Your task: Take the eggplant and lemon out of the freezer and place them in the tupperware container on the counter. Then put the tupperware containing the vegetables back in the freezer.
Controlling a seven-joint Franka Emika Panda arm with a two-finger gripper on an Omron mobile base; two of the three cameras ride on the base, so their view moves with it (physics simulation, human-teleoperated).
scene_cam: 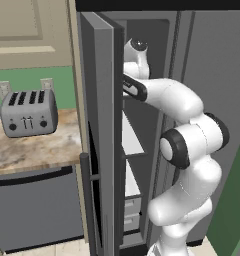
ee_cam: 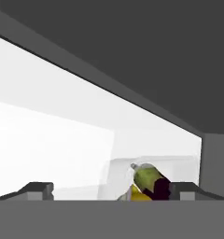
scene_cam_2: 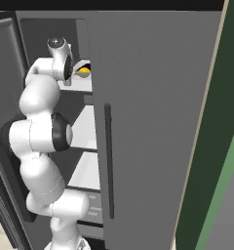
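Tupperware container (ee_cam: 121, 173) sits on the freezer (scene_cam_2: 85, 83) shelf just ahead of the wide-open, empty pincer (ee_cam: 111, 190), holding lemon (ee_cam: 140, 194) and eggplant (ee_cam: 161, 188).

The freezer (scene_cam: 157, 75) stands with its door swung wide, and white shelves are stacked inside it with low drawers at the bottom. On the upper white shelf (scene_cam_2: 79, 84) sits the tupperware container (ee_cam: 117, 172), a translucent tray resting flat on the shelf toward its far end. In the tray lie the lemon (scene_cam_2: 83, 71), showing bright yellow, and the eggplant (ee_cam: 152, 181), its green stem end raised above the dark body, the two touching. The shelves below (scene_cam: 131, 136) look bare white. To the left, the counter (scene_cam: 37, 147) carries a silver four-slot toaster (scene_cam: 28, 113) standing upright against the green wall.
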